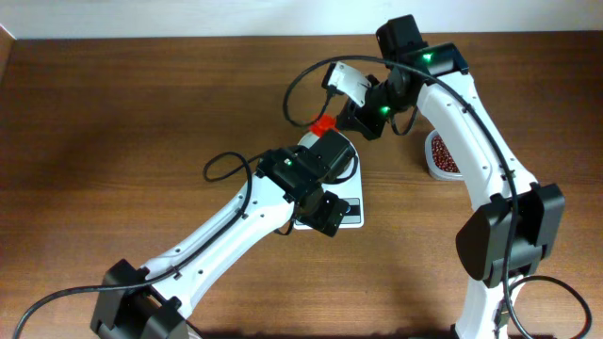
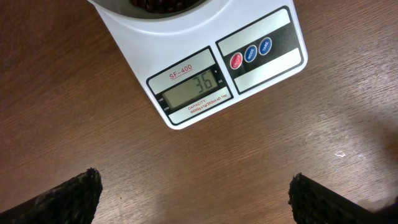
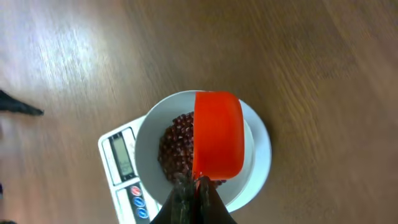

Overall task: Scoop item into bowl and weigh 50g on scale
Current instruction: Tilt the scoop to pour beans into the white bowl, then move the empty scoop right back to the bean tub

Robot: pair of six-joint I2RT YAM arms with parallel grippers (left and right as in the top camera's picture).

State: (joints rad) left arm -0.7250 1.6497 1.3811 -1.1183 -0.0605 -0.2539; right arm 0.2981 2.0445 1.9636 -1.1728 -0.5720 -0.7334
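Note:
The white scale (image 2: 205,74) reads 36 in the left wrist view, and it also shows in the right wrist view (image 3: 121,180). The white bowl (image 3: 258,149) stands on it and holds dark reddish-brown beans (image 3: 176,146). My right gripper (image 3: 198,186) is shut on the handle of an orange-red scoop (image 3: 217,134), held tilted over the bowl. My left gripper (image 2: 196,199) is open and empty, well above the table at the front edge of the scale. In the overhead view the left arm hides most of the bowl, while the scoop (image 1: 323,123) shows.
A clear plastic container (image 1: 441,155) with more beans stands to the right of the scale, beside the right arm. Cables loop above the table near both wrists. Bare wooden table (image 1: 113,122) lies to the left.

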